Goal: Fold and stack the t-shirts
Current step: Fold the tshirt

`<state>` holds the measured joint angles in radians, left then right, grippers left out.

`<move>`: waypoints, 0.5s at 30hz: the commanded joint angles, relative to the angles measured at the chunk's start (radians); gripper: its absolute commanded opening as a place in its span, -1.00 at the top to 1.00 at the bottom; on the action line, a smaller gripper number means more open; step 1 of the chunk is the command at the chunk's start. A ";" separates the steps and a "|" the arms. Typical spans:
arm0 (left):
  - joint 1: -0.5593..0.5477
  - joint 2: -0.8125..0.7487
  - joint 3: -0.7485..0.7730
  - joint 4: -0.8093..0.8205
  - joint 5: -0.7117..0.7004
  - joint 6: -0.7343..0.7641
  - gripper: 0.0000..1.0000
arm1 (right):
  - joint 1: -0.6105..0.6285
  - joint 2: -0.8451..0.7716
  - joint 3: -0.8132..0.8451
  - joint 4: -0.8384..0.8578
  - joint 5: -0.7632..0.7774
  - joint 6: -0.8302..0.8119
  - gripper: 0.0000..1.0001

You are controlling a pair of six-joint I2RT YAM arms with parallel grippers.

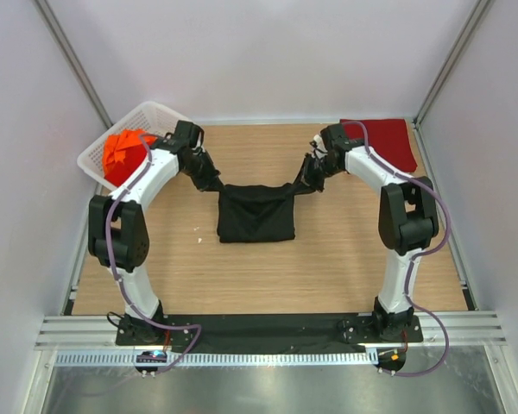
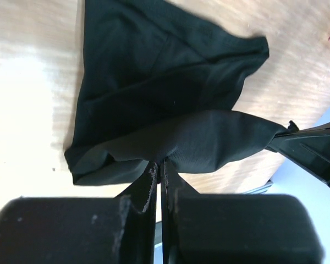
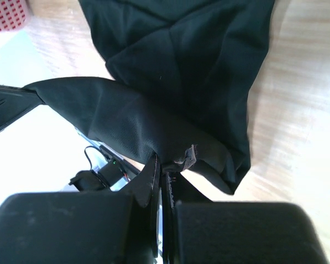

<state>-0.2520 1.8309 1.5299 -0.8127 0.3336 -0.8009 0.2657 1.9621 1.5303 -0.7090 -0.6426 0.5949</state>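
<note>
A black t-shirt (image 1: 255,213) hangs between my two grippers over the middle of the table, its top edge stretched taut and its lower part resting on the wood. My left gripper (image 1: 214,184) is shut on its left top corner; in the left wrist view (image 2: 160,163) the jaws pinch the black cloth (image 2: 154,82). My right gripper (image 1: 302,184) is shut on the right top corner, seen in the right wrist view (image 3: 164,165) clamped on the fabric (image 3: 176,60). A dark red t-shirt (image 1: 387,140) lies flat at the back right. Orange-red t-shirts (image 1: 125,149) sit in the basket.
A white lattice basket (image 1: 147,117) stands at the back left corner of the wooden table (image 1: 268,276). White walls enclose the table on three sides. A small white speck (image 1: 197,229) lies left of the black shirt.
</note>
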 commanded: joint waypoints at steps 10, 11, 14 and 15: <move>0.040 0.106 0.113 0.086 0.025 0.025 1.00 | -0.026 0.116 0.160 0.091 -0.048 0.069 0.98; 0.043 0.122 0.121 0.089 0.018 0.029 0.99 | -0.028 0.126 0.166 0.104 -0.036 0.075 0.98; 0.056 0.188 0.154 0.119 0.025 0.031 0.96 | -0.036 0.168 0.189 0.141 -0.043 0.097 0.98; 0.060 0.229 0.188 0.119 0.034 0.029 0.92 | -0.039 0.200 0.212 0.144 -0.052 0.100 0.89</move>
<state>-0.2089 1.9923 1.6466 -0.7475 0.3412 -0.7940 0.2394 2.1151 1.6745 -0.6228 -0.6689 0.6571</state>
